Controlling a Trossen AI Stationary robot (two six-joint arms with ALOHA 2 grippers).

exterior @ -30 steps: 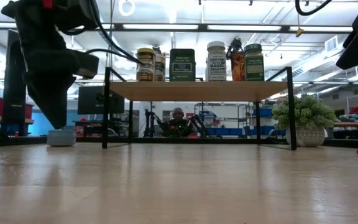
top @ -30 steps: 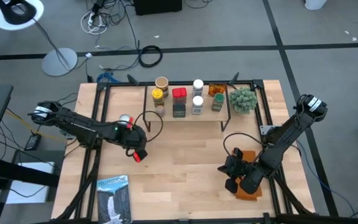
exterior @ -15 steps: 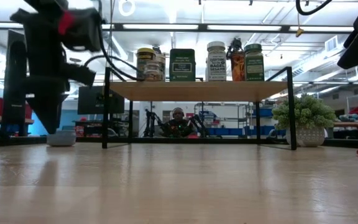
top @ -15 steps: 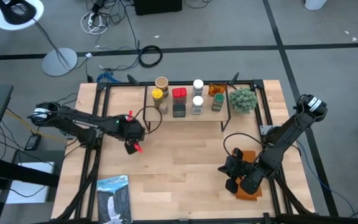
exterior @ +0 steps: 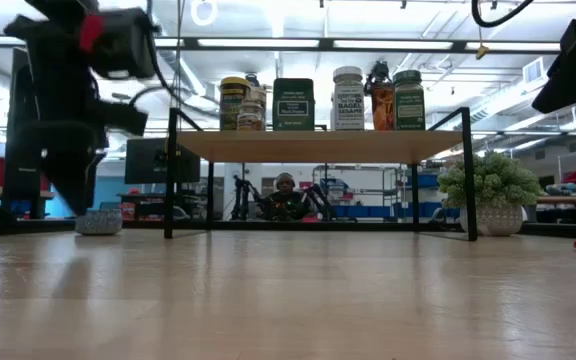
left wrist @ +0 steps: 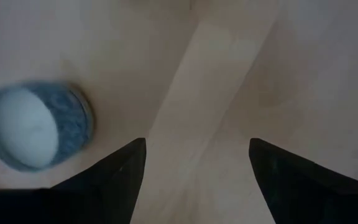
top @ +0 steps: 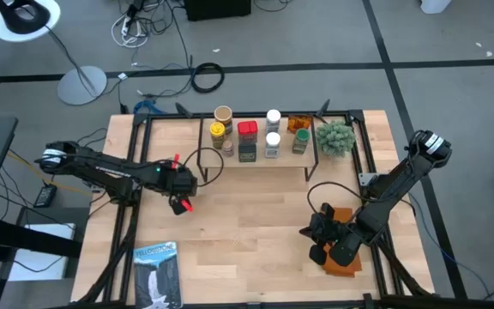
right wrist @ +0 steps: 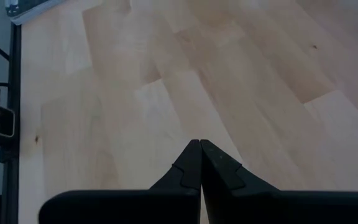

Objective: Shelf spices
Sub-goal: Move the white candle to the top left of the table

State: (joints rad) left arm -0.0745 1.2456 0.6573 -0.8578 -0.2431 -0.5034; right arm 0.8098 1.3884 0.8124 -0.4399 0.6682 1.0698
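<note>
Several spice jars [top: 249,137] stand on the board of the shelf [top: 292,160], also seen in a row [exterior: 318,100] on the shelf [exterior: 318,146] in the low view. One small jar with a white lid [left wrist: 33,127] stands on its base on the tabletop left of the shelf [exterior: 98,222]. My left gripper [left wrist: 194,180] hangs open just above the table, pointing steeply down, with bare wood between its fingers and the jar off to one side [top: 180,193]. My right gripper [right wrist: 199,163] is shut on nothing near the table's right front [top: 320,233].
An orange cloth [top: 343,262] lies under the right arm's hand. A blue-and-white booklet [top: 157,273] lies at the near left. A potted plant [top: 335,137] stands right of the shelf. Bare wood spreads across the middle of the table [top: 256,223].
My left gripper has moved a little toward the table's far left corner, closer to the lone jar, rolling about its own axis, and has stayed open. The jar has stayed where it was.
</note>
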